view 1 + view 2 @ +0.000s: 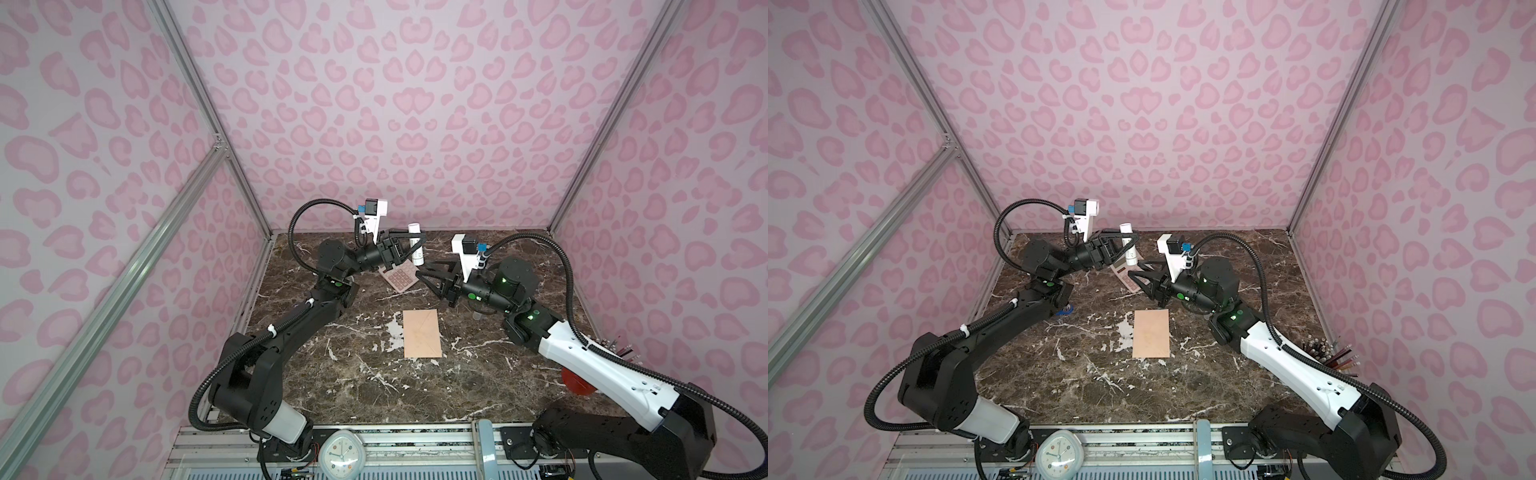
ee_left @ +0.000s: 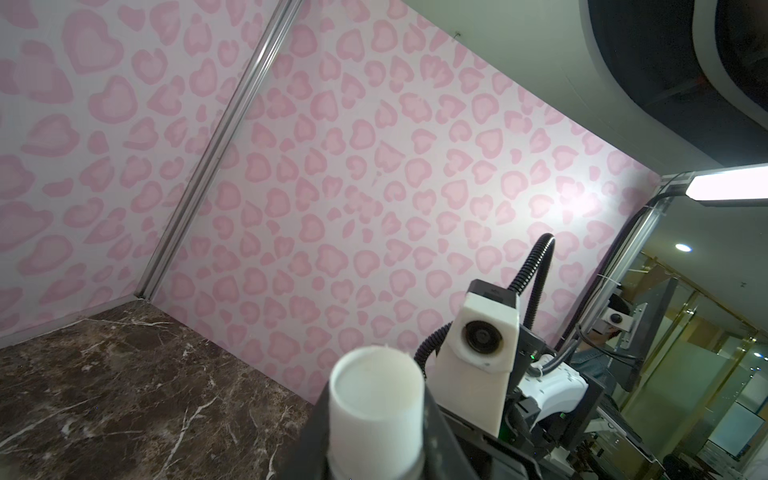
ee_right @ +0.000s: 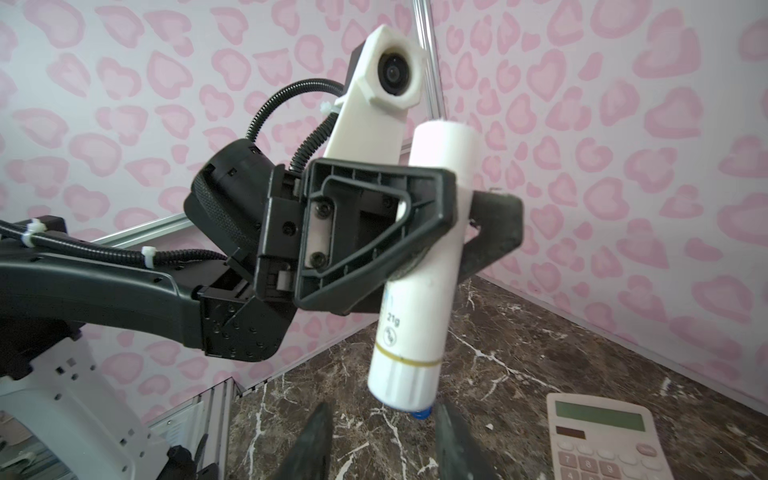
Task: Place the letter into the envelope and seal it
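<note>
The left gripper (image 1: 419, 242) hangs in the air behind the envelope (image 1: 422, 333). It is shut tight on a white glue stick (image 1: 417, 257). Only the right wrist view shows this close up: black fingers (image 3: 419, 187) pinch the stick's middle. The left wrist view shows just its round top. The envelope lies flat on the marble table (image 1: 353, 374) and shows only in both top views. A pink calculator (image 1: 401, 280) lies behind it. The right gripper (image 1: 424, 272) holds nothing, its fingers apart by the stick's lower end.
</note>
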Tool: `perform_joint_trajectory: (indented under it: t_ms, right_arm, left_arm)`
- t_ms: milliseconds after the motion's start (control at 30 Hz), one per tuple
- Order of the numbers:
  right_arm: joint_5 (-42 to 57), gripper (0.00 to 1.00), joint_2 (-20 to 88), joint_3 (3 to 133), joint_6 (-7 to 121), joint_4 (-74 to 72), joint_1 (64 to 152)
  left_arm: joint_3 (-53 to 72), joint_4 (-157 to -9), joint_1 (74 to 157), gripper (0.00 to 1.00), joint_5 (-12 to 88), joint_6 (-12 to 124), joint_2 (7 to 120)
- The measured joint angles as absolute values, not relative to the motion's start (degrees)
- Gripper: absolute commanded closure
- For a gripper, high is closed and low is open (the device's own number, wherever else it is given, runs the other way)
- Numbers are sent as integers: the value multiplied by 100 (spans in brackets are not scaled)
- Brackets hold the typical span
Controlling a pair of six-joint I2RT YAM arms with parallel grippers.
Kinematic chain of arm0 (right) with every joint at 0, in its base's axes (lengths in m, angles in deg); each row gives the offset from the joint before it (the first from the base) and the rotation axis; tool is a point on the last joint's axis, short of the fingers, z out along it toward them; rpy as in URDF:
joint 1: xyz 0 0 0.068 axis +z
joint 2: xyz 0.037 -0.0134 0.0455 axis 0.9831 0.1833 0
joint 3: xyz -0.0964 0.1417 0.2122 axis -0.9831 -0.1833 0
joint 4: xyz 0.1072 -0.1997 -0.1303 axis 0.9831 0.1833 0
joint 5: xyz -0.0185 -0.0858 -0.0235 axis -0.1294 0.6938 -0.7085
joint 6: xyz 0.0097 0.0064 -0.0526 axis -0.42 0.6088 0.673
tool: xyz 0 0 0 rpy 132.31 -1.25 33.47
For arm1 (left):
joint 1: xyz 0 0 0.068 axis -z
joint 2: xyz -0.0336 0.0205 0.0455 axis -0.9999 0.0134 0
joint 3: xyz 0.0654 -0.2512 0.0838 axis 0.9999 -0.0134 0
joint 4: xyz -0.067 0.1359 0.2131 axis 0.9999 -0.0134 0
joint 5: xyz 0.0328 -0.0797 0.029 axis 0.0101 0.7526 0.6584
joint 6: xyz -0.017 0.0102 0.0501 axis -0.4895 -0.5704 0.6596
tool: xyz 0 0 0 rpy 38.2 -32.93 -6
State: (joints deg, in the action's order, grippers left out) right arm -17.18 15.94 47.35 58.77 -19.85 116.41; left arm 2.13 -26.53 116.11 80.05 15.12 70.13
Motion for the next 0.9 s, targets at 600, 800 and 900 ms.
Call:
perform_joint_trajectory:
  t_ms: [600,800,900]
  right_arm:
    - [-2044,64,1786,4855,5507,-2158,11575]
    - [-2042,69,1789,4855,5464,-2182,11575]
    - [-2040,74,1791,4855,5420,-2178,11575]
  left_arm:
    - [248,-2240,11707,96,8236,1167,7127]
    - [248,-2240,11737,96,8276,1154,7127]
    - [248,-2240,11742,96,8282,1160,7127]
